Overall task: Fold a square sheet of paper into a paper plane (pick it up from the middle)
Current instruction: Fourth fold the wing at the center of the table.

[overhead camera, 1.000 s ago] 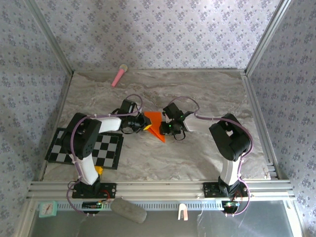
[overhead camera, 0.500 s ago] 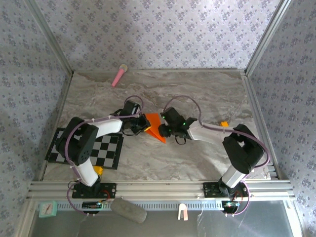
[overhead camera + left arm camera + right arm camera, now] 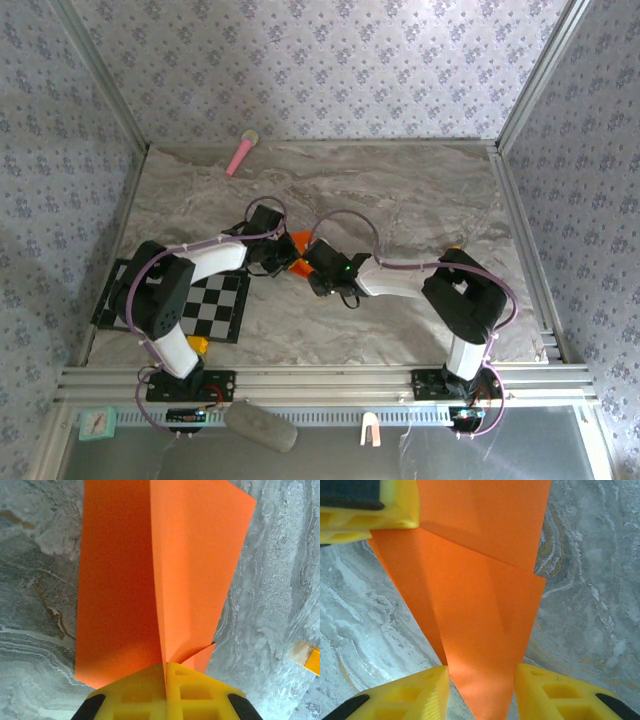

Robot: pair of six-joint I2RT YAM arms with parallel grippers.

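— Where's the paper [image 3: 165, 570]?
— Creased, on the table [image 3: 30, 580], between the arms.
— Left gripper [image 3: 165, 690]?
— Pinched closed on the paper's fold.
— Right gripper [image 3: 481, 674]?
— Fingers spread, straddling the paper's narrow end.

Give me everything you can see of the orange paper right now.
The orange paper is plain, thin and bright, already folded into a tapering shape with overlapping flaps and a long centre crease. It sits low over the marble table. The left gripper is shut on its creased end; the right gripper is open, fingers straddling its narrow end.
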